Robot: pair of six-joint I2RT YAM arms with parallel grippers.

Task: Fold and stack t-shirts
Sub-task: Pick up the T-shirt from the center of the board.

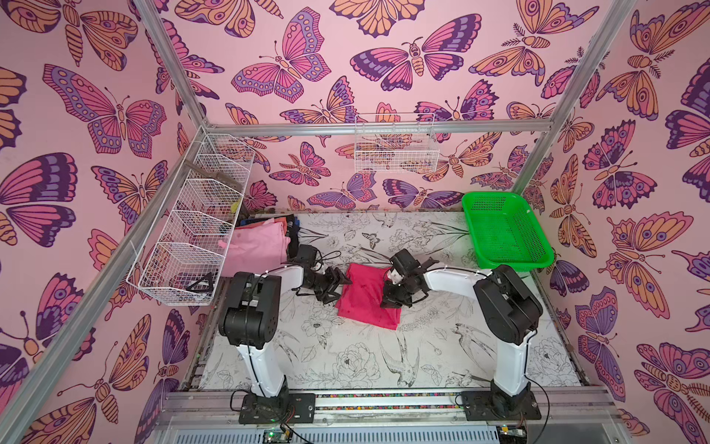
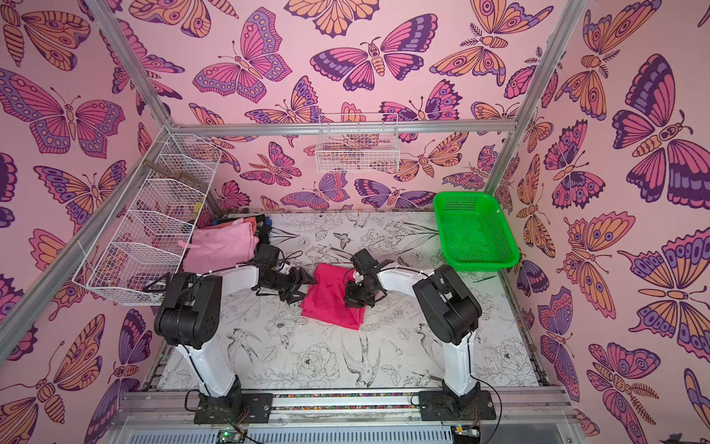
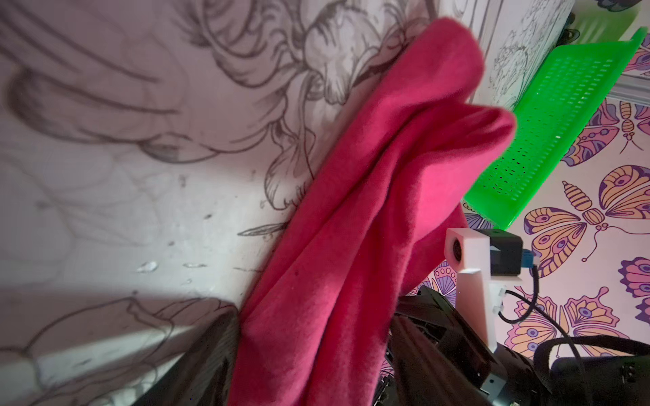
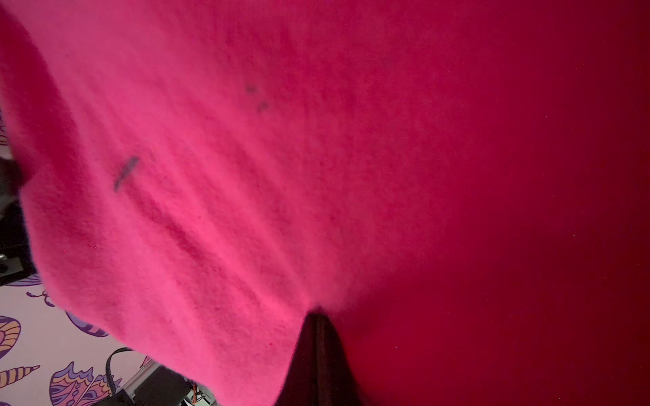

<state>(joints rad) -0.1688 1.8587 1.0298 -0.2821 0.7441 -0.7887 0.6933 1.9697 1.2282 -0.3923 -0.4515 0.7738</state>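
A crimson t-shirt (image 1: 367, 303) (image 2: 330, 303) lies partly folded in the middle of the table. At the shirt's left edge, my left gripper (image 1: 334, 286) (image 2: 301, 286) stands open. In the left wrist view a bunched fold of the crimson cloth (image 3: 351, 246) runs between its wide-set jaws (image 3: 316, 316). My right gripper (image 1: 390, 301) (image 2: 355, 301) is at the shirt's right side. In the right wrist view it is shut (image 4: 316, 313) on the crimson cloth (image 4: 246, 175), which fills that view. A light pink t-shirt (image 1: 257, 246) (image 2: 223, 246) tops a pile at the back left, with orange (image 1: 280, 223) and dark cloth (image 1: 292, 238) under it.
A green mesh basket (image 1: 503, 230) (image 2: 472, 230) (image 3: 562, 123) stands at the back right corner. White wire baskets (image 1: 192, 230) hang along the left wall above the pile. Another wire basket (image 1: 395, 146) hangs on the back wall.
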